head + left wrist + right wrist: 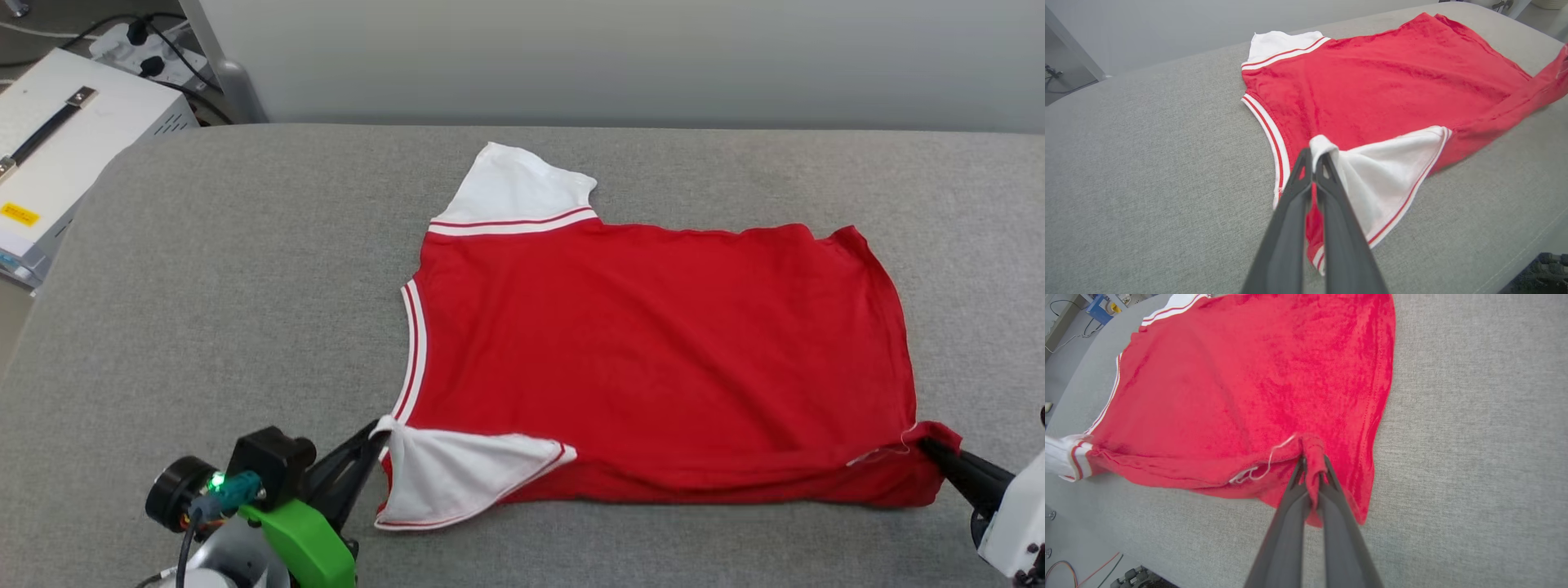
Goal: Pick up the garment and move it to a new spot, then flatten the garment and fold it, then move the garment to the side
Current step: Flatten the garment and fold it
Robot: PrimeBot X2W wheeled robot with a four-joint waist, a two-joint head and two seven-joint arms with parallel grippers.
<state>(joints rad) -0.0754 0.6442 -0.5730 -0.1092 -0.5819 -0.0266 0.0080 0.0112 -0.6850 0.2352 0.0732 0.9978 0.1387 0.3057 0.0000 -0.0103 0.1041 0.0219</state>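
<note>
Spread mid-frame on the grey tabletop (229,327), red T-shirt (653,359), left gripper (377,429) clamped shut on its white sleeve (457,478) at lower left, right gripper (927,445) pinched tight on the hem corner (940,429) at lower right

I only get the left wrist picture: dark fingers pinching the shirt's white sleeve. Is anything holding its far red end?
Observer: Yes, the right hand is shut on the T-shirt, at its red hem corner.
Operator: Is that corner tidy?
Observer: A loose white thread trails beside it.
Operator: Anything off the table?
Observer: A white box with a black handle sits past the far left corner.
</note>
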